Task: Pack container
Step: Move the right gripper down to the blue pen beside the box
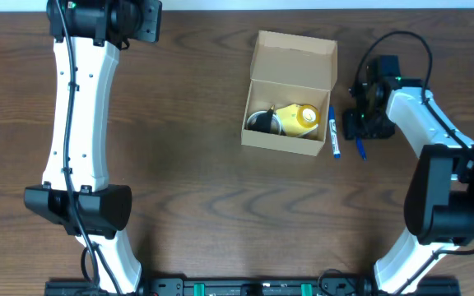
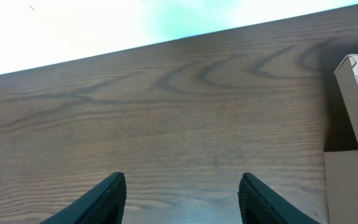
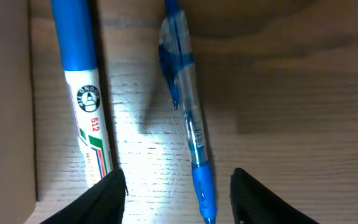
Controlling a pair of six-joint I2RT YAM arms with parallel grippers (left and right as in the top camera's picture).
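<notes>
Overhead, the left arm's tip runs off the top edge of the view and the right arm's fingers are lost against its dark body. Both pincers are read from the wrist views, which show only their fingertips. The marker (image 3: 82,93) and the blue pen (image 3: 188,118) are each cut off at the upper border of the right wrist view. Inside the container (image 1: 285,141), a yellow item (image 1: 301,117) and a dark item with a metallic rim (image 1: 263,122) cannot be identified further.

The container sits on the wooden table (image 1: 188,148), right of centre and toward the far edge. It lies well to the right of the left gripper (image 2: 182,180), whose jaws stand apart over bare wood with nothing between them. The right gripper (image 3: 178,174) hangs just right of the container, past the marker lying along its wall. Its jaws are spread either side of the pen without clasping it.

The container is a plain tan cardboard box, with its flap lid raised at the back.
</notes>
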